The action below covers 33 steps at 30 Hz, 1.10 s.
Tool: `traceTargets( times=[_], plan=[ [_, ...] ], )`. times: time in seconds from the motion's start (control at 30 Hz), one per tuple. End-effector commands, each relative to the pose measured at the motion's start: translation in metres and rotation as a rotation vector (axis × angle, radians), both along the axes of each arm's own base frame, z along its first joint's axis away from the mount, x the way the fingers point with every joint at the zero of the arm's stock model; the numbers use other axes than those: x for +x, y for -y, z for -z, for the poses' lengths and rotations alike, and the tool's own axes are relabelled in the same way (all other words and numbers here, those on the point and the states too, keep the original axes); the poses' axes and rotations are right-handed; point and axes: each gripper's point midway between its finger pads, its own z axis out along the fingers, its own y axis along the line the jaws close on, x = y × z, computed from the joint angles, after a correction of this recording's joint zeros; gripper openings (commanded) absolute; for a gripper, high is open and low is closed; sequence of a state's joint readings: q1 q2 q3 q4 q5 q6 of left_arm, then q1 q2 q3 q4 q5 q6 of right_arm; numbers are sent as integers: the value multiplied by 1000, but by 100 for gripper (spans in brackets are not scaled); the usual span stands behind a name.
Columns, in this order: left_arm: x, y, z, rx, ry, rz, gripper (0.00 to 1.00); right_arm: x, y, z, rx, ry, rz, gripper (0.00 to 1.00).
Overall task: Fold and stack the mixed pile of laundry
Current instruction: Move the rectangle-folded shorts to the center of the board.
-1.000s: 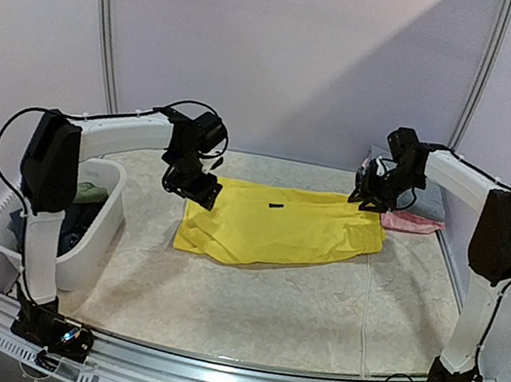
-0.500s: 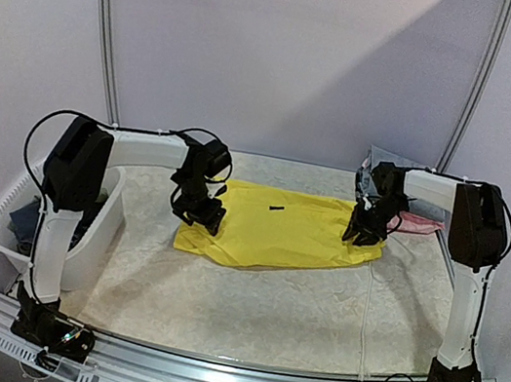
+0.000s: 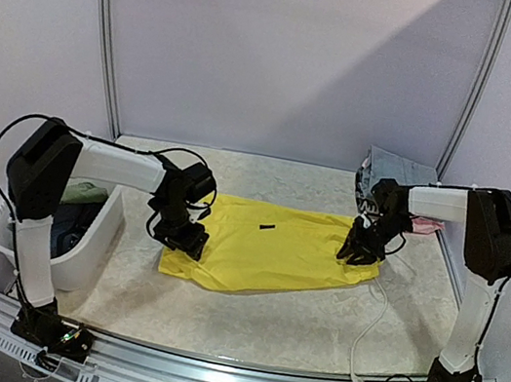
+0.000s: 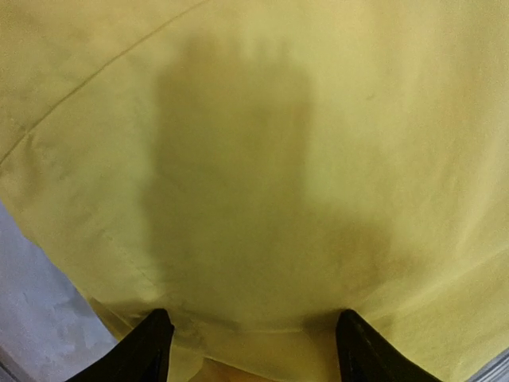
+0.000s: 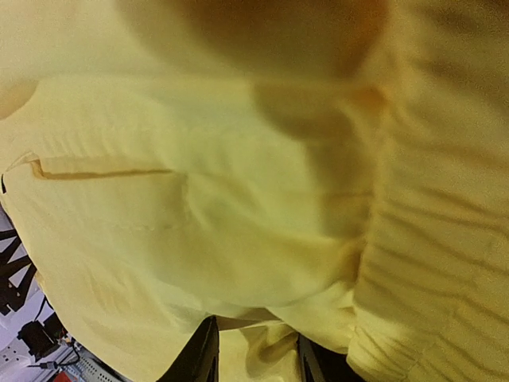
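The bright yellow shorts (image 3: pixel 270 248) lie spread flat in the middle of the table, with a small dark tag (image 3: pixel 267 226) near their far edge. My left gripper (image 3: pixel 186 238) is down on their left end. In the left wrist view its jaws stand wide apart (image 4: pixel 254 342) with the yellow fabric (image 4: pixel 254 159) lying between and under them. My right gripper (image 3: pixel 354 251) is at the shorts' right end by the gathered waistband. In the right wrist view its jaws (image 5: pixel 256 358) are close together on a bunched fold of the shorts (image 5: pixel 199 199).
A white tub (image 3: pixel 93 242) with dark blue and green garments stands at the left. A folded grey garment (image 3: pixel 398 167) and a pink piece (image 3: pixel 425 224) lie at the back right corner. A white cable (image 3: pixel 371 320) trails over the table near the right arm.
Both grippers came down from a raised position and moved toward the near edge. The yellow shorts shifted nearer with them and lie flatter.
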State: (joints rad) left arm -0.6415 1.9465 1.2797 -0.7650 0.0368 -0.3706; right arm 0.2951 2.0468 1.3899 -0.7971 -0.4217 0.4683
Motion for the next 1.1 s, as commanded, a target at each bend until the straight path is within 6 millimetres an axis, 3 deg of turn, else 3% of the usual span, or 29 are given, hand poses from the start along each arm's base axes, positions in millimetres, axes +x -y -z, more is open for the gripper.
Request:
traceTargets(
  times=[0.0,0.17,0.33,0.53,0.7,0.83,1.07],
  plan=[
    [-52,-15,8,54,-56,-20,72,-72,16,37,-111,-225,2,35],
    [-100,-25,-9,63,-49,-26,71,-102,23,25,-127,-248,-1,35],
    [-116,-31,-40,64,34,-35,72,-110,23,-1,-105,-211,2,36],
    [-82,-37,-85,71,180,-45,81,-69,5,-54,-16,-22,-15,47],
    [-46,-43,-93,49,195,-78,81,-28,1,-87,-39,120,-20,60],
    [-22,-44,-85,44,178,-87,80,-6,6,-92,-81,154,-7,68],
    [2,-39,-55,45,100,-66,74,9,33,-73,-139,104,43,70]
  ],
)
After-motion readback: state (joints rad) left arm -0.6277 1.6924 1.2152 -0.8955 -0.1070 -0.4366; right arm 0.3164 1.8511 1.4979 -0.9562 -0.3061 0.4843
